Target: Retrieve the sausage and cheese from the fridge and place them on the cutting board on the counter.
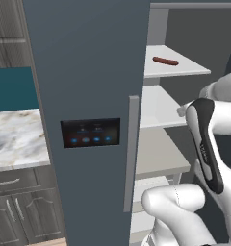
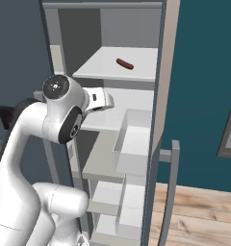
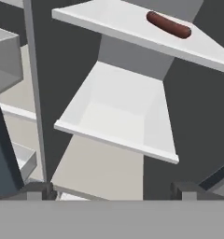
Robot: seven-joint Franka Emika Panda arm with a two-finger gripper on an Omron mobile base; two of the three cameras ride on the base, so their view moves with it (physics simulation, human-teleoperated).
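At far left in the left base view, a strip of the counter shows, veined marble over dark cabinets; no board visible on it from this angle. Next rightward, the fridge: left door closed, slate blue-grey, black panel with blue lights, long grey handle. Right door swung open; white shelves exposed. Sausage lies flat on the upper shelf, well back from the front edge, touching nothing else. Slim rod, dark red-brown, rounded ends, smooth and even in colour. Right base view puts it mid-shelf, angled slightly; hand view has it high and right, above a bare shelf. Cheese not spotted on any shelf. Gripper sits below the sausage's level, short of the shelves, fingers spread wide with nothing between them. Judged progress: early. Door is open, nothing grasped, nothing delivered. Remaining: reach up to the sausage, carry it to the board, find the cheese, repeat.
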